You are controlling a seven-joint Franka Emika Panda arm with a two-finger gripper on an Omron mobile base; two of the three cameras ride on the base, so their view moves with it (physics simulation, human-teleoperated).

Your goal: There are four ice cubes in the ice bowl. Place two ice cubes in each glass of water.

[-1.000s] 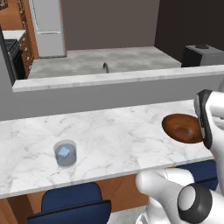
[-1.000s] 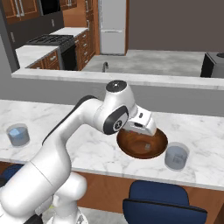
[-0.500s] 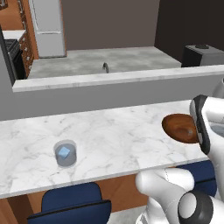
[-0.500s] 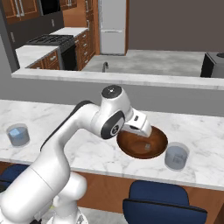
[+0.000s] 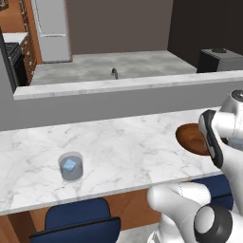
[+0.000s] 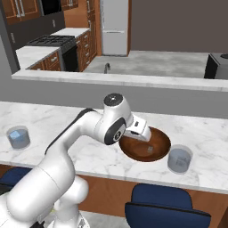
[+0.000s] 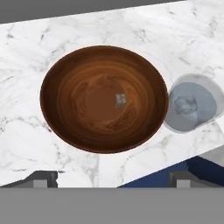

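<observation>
Gripper is held spread wide and empty above ice bowl, where one ice cube is seen.

A long white marble counter is running across the room, with grey lines in it. Dark blue stools are sitting tucked under its near edge. Behind it, a grey wall is standing up with a pale ledge on top. Farther back, a small tap is poking up from another counter. A tall grey fridge is standing at the back beside brown cupboards. A black stove is sitting near them.
</observation>
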